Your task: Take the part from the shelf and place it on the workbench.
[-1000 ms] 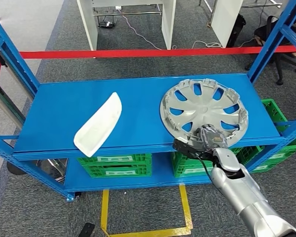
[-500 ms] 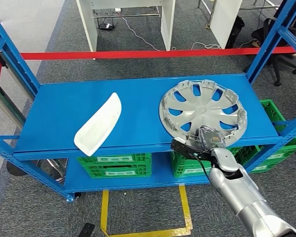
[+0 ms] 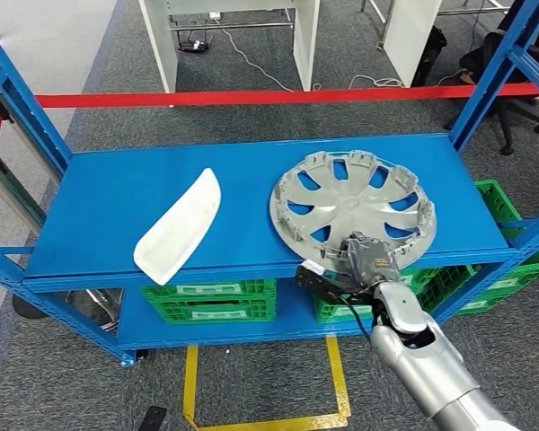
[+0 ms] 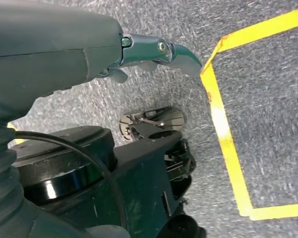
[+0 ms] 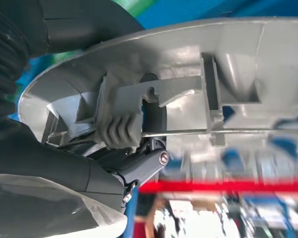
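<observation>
A silver wheel cover (image 3: 351, 208) lies inner side up on the right half of the blue shelf (image 3: 118, 193), its near rim past the shelf's front edge. My right hand (image 3: 362, 260) grips that near rim; in the right wrist view its thumb (image 5: 119, 130) and a dark finger (image 5: 145, 161) pinch the wheel cover's rim (image 5: 170, 89). A white curved part (image 3: 180, 225) lies on the left half of the shelf. My left hand (image 4: 155, 49) hangs over the grey carpet, fingers out straight, holding nothing.
Green crates (image 3: 209, 299) stand on the lower shelf level. Blue uprights (image 3: 497, 72) frame both ends. A red tape line (image 3: 253, 97) crosses the floor behind the shelf, with white desks (image 3: 233, 27) beyond. Yellow floor tape (image 3: 267, 395) marks the carpet in front.
My right hand has pulled the wheel cover left and toward me along the shelf. The white part has not moved.
</observation>
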Motion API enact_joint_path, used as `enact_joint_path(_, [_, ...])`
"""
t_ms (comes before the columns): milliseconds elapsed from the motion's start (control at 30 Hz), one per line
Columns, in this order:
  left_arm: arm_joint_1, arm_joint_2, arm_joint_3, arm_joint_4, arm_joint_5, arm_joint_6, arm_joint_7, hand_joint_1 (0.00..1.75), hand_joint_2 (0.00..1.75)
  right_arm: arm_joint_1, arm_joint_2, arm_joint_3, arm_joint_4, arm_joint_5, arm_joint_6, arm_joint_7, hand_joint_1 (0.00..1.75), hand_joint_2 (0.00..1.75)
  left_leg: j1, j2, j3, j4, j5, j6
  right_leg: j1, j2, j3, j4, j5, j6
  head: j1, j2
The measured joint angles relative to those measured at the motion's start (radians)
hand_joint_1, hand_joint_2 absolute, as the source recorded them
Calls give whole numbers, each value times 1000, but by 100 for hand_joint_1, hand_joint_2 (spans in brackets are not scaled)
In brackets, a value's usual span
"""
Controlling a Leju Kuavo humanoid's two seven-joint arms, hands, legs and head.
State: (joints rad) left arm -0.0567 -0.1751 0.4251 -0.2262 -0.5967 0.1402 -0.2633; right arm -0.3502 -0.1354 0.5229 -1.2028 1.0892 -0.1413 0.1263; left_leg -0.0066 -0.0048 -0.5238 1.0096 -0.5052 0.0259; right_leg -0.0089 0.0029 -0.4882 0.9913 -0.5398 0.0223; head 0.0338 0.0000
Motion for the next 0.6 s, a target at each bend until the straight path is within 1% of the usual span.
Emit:
enact_joint_path(100, [5, 0, 23, 0, 18, -4, -19, 0, 175, 71, -13, 6, -134, 42, -61, -8, 175, 175, 0, -1, -2, 0, 0, 0, 0, -2, -2, 0, -1, 0, 0, 0])
enact_joint_path(167, [9, 0, 38, 0, 25, -5, -39, 0, 175, 144, -29, 8, -249, 101, -132, -16, 175, 175, 0, -4, -3, 0, 0, 0, 0, -4, -3, 0, -2, 0, 0, 0])
enact_joint_path(233, [13, -2, 49, 0, 24, -9, -59, 0, 175, 246, -52, 5, -377, 175, -224, -15, 175, 175, 0, -6, -5, 0, -1, 0, 0, -7, -3, 0, -3, 0, 0, 0])
enact_joint_path(367, [14, -12, 62, 0, 20, -16, -78, 0, 175, 484, -104, -11, -610, 289, -429, -9, 175, 175, -2, -9, -7, 0, -4, 1, -1, -9, -4, 0, -6, 0, 0, 0])
enact_joint_path(433, [11, -16, 70, 0, 19, -18, -81, 0, 175, 567, -125, -15, -697, 326, -500, -9, 175, 175, -2, -7, -8, 0, -5, 0, -1, -6, -4, 0, -6, 0, 0, 0])
enact_joint_path(500, [7, -19, 72, 0, 13, -19, -82, 0, 175, 615, -139, -18, -764, 350, -530, -12, 175, 175, -2, -5, -7, 0, -5, 0, -1, -4, -5, 0, -6, 0, 0, 0])
enact_joint_path(600, [2, -20, 75, 0, 11, -29, -96, 0, 175, 651, -144, -17, -841, 359, -537, -38, 175, 175, -2, -4, -6, 0, -5, 0, -1, -4, -5, 0, -6, 1, 0, 0])
